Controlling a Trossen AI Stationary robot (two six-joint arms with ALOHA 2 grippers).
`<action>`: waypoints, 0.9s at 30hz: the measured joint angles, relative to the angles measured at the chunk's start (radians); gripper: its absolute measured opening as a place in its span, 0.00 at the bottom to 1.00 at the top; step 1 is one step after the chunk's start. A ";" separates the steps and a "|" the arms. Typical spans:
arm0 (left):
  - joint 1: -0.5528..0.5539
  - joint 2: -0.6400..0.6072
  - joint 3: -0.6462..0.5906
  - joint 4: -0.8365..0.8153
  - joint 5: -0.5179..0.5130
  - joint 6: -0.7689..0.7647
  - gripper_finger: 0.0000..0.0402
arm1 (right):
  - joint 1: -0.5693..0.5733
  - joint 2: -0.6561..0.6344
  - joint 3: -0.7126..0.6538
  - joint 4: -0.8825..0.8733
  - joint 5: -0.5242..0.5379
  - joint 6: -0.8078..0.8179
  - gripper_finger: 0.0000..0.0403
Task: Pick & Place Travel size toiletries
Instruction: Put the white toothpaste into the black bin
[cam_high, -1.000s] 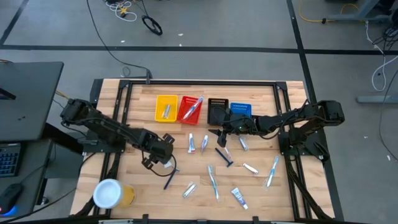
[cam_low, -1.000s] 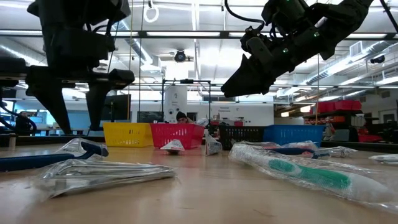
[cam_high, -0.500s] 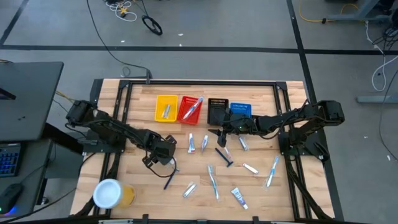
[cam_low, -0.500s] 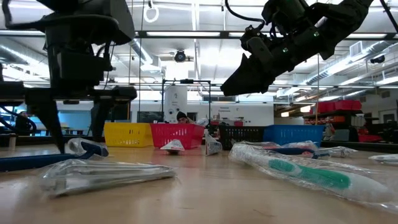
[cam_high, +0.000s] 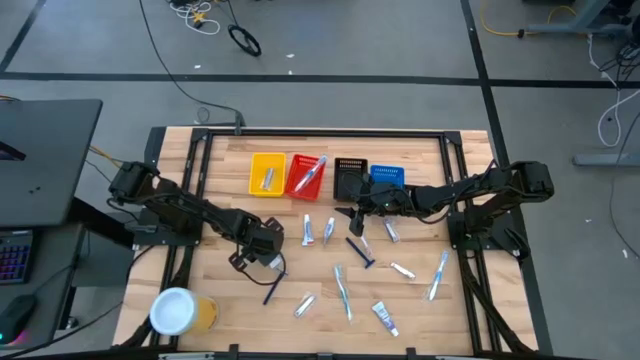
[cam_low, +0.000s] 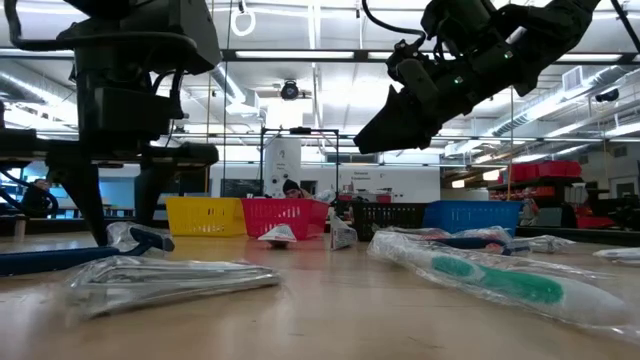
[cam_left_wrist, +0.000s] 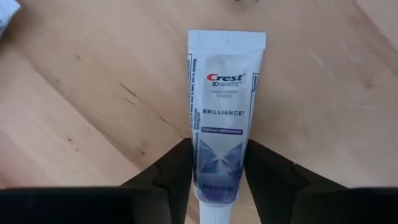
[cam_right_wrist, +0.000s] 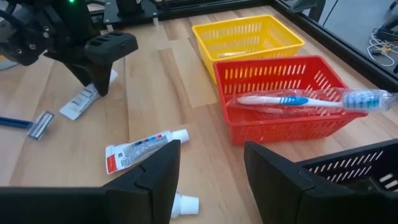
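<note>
On the table (cam_high: 220, 290), my left gripper (cam_left_wrist: 216, 177) straddles the toothpaste tube (cam_left_wrist: 222, 118) lying flat; its fingers look just touching the tube, closure probably unfinished. I'd squeeze squarely before lifting. The right gripper (cam_right_wrist: 208, 168) hovers part open near the black bin.

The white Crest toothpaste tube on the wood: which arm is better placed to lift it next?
The left. Its end effector is down at the table with a finger on each side of the Crest tube. The right end effector hangs open near the bins, apart from it.
</note>
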 joint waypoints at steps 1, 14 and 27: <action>0.000 0.000 0.002 -0.003 0.003 -0.016 0.35 | 0.000 0.000 0.000 0.000 0.000 0.000 0.47; 0.048 0.002 0.130 0.089 -0.055 -0.089 0.27 | 0.000 -0.086 0.000 -0.196 0.022 0.049 0.47; 0.321 0.010 0.260 0.525 0.036 -0.067 0.26 | 0.022 -0.376 0.000 -0.739 0.147 0.254 0.47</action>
